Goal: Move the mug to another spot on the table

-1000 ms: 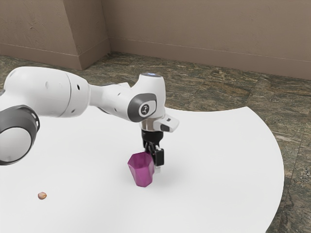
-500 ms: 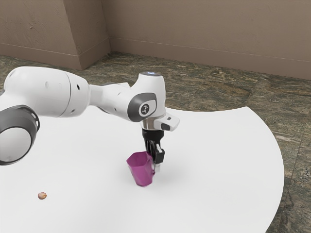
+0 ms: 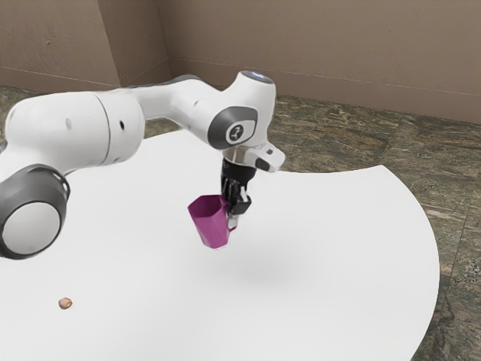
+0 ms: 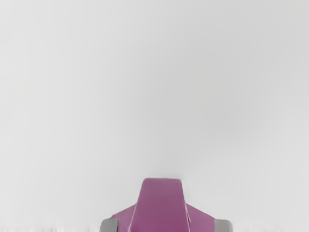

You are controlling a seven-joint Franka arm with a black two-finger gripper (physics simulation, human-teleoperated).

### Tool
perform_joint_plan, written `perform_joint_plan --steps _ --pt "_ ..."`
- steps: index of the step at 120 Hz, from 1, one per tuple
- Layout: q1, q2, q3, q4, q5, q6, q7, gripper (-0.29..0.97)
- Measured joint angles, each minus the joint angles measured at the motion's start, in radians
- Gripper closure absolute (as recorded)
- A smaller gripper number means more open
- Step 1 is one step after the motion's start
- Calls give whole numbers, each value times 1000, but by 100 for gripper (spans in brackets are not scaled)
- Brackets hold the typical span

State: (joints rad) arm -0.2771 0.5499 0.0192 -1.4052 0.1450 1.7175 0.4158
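One mug (image 3: 210, 222), magenta and faceted, hangs clear of the table (image 3: 353, 248) in the exterior view. Its soft shadow lies on the white top below it, a little toward the exterior view's right. The end effector (image 3: 234, 207) is clenched on the mug's handle at the side nearer the exterior view's right. The mug is therefore carried from one edge and tilts, its mouth leaning toward the exterior view's left. In the wrist view the mug (image 4: 161, 205) sits just under the hand, with bare table beyond.

The risk, as I judge it, comes from the one-sided grip, which leaves the weight hanging off-centre. A quick swing or sudden stop could let the mug swivel between the fingers, or slip out and drop. Setting it down while tilted could land it on an edge of its base and tip it over. A small brown speck (image 3: 66, 303) lies well apart, toward the exterior view's lower left, and should not interfere.

A second ago the mug stood on the table with the end effector at its handle. Half a second ago it was just starting to tilt. Now it is off the table and higher, shifted slightly toward the exterior view's left, and the arm (image 3: 113, 135) has risen with it.
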Motion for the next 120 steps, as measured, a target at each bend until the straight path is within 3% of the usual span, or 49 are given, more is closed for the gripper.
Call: perform_joint_plan --steps 63,94,120 --pt "58 226 15 345 205 -131 76 68" --pt "58 350 49 454 216 -131 130 67" --pt "71 379 52 455 167 -90 165 67"
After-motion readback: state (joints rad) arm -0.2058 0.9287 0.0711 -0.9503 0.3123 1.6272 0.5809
